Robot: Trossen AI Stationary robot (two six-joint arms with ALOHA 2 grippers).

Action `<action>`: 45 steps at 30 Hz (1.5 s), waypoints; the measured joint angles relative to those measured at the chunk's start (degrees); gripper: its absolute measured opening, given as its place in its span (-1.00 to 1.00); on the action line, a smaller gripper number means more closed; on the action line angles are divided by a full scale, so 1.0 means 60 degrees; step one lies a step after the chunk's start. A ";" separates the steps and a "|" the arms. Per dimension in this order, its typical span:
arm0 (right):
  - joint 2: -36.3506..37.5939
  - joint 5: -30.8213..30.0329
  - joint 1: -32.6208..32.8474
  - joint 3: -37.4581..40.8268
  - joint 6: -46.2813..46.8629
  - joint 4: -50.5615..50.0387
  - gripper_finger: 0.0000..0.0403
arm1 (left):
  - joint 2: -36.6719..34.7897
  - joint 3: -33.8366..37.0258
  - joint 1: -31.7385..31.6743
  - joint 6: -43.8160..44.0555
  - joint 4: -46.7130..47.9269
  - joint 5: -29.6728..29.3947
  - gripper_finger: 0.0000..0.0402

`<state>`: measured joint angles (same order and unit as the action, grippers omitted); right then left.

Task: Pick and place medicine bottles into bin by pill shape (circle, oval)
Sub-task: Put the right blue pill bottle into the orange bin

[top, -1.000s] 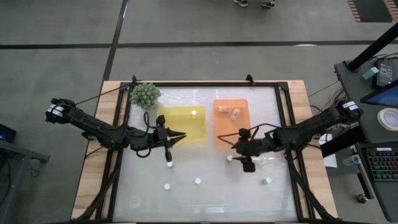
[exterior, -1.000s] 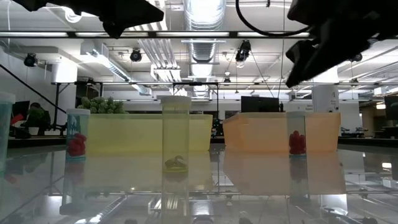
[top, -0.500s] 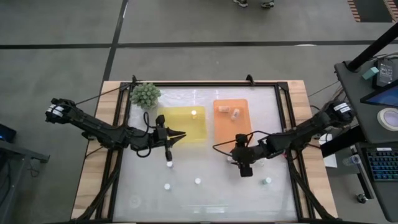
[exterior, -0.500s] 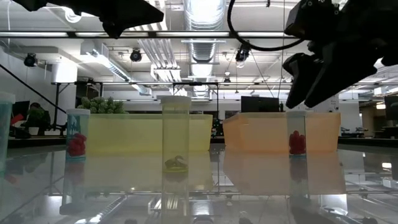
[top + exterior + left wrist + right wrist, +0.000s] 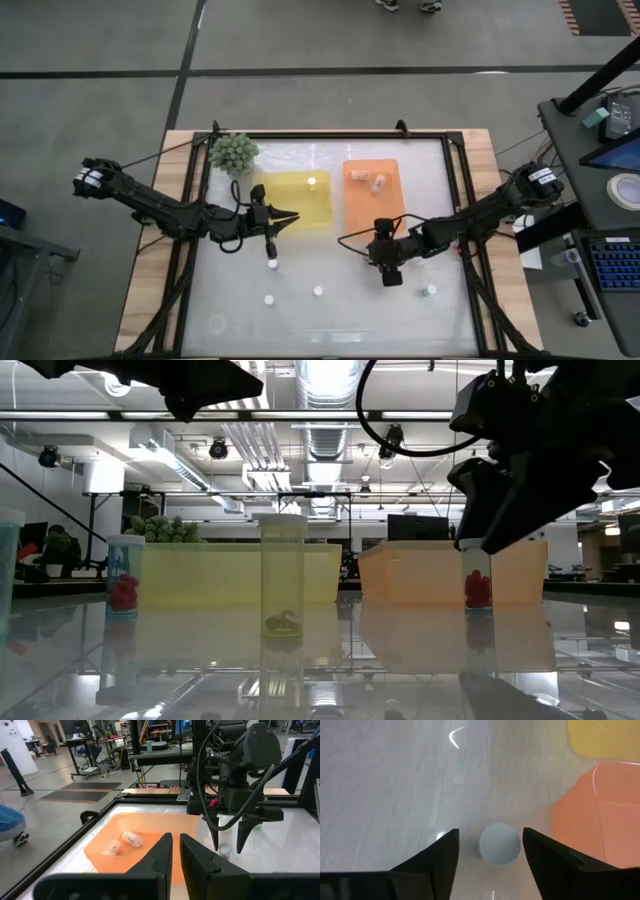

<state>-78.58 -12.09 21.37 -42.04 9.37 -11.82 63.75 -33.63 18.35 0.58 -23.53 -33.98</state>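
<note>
One upright bottle (image 5: pixel 500 843) between open right pincer (image 5: pixel 490 851) fingers, untouched

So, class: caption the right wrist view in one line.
Right end effector poised open over an upright white-capped bottle beside the orange bin.

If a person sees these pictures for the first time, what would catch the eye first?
Probably the two bright trays at the table's far side: the yellow tray and, to its right, the orange tray. Next, the right gripper, open, pointing down with its fingers either side of an upright white-capped bottle near the orange tray.
</note>
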 joint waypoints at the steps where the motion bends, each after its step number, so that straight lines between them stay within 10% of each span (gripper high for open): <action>1: -0.0001 -0.0001 0.0000 0.0000 0.0000 0.0013 -0.03 | 0.0000 0.0000 0.0000 0.0000 0.0000 0.0000 -0.90; 10: -0.0037 -0.0033 0.0000 0.0004 -0.0018 0.0048 -0.50 | 0.0000 0.0000 0.0000 0.0004 -0.0004 0.0000 -0.90; 25: 0.0995 -0.0464 -0.0298 -0.1432 -0.0045 -0.1617 -0.46 | -0.0004 -0.0021 0.0000 -0.0766 -0.0263 -0.0066 -0.90; 36: 0.1219 -0.0932 -0.3047 -0.2398 -0.1904 -0.2716 -0.47 | -0.0004 0.0004 0.0000 -0.1002 -0.0506 -0.0142 -0.90; 45: 0.1198 0.0730 -0.5588 -0.0966 -0.2574 -0.0687 -0.48 | -0.0004 0.0002 0.0000 -0.0996 -0.0506 -0.0142 -0.90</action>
<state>-71.40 -7.71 -12.16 -47.83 -6.08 -15.94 63.72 -33.61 18.35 -5.40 -26.57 -34.83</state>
